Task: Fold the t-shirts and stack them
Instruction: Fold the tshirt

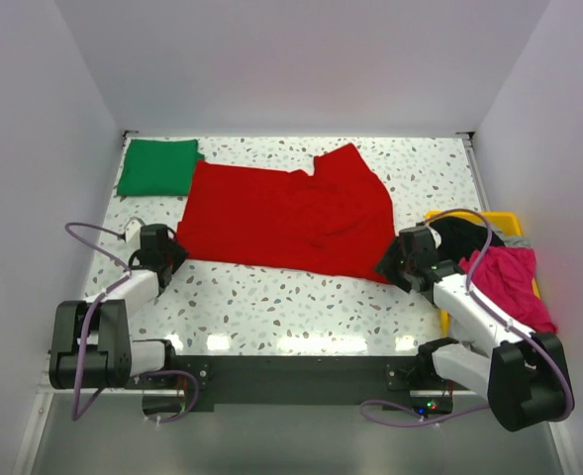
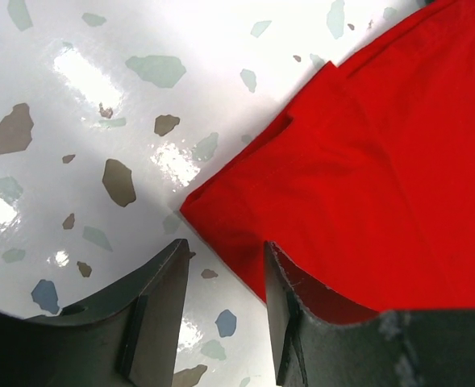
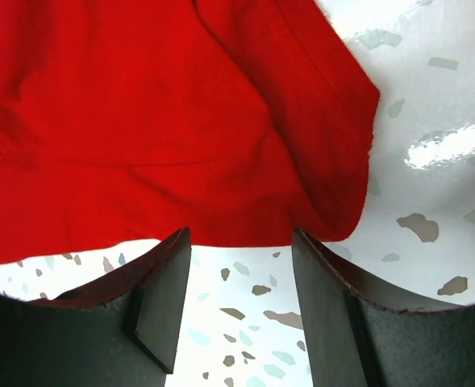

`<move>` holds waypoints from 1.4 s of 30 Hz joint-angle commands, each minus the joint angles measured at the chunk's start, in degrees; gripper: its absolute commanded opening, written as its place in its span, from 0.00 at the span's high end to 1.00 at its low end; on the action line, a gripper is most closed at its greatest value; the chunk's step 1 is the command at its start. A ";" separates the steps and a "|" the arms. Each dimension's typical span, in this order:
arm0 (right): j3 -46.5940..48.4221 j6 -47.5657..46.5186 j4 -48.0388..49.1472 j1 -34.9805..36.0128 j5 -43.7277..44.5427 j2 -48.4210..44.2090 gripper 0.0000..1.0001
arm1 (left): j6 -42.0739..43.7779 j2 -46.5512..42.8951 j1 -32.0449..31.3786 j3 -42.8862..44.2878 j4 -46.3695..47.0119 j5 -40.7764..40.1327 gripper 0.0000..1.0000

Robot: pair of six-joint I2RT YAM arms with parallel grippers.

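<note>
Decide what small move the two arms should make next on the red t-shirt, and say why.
Probably ease both open grippers slightly forward and pinch the near hem. The red t-shirt lies spread wide. The left gripper sits at its near left corner and the right gripper just short of the right one, neither holding cloth. The green t-shirt is already folded.

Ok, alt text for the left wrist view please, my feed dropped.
A corner of the red t-shirt lies on the white speckled table, filling the frame's right side. The left gripper sits at the bottom, dark fingers apart, the cloth's corner just ahead of the gap, unclamped.
</note>
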 commanded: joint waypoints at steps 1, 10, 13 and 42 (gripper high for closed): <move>-0.80 0.12 2.63 -0.24 -0.64 -0.01 0.43 | 0.05 0.92 0.68 0.00 3.66 -1.26 0.54; -4.31 2.14 0.16 -0.32 1.74 -4.58 0.41 | 0.67 3.21 0.60 0.18 4.36 -1.79 0.59; -5.28 2.67 1.48 -0.32 1.56 -3.36 0.41 | 0.67 3.39 0.59 0.18 4.62 -1.62 0.60; 5.88 -0.76 -11.16 -0.59 1.56 -6.15 1.00 | -2.49 -9.17 0.68 1.33 -14.26 -8.73 1.00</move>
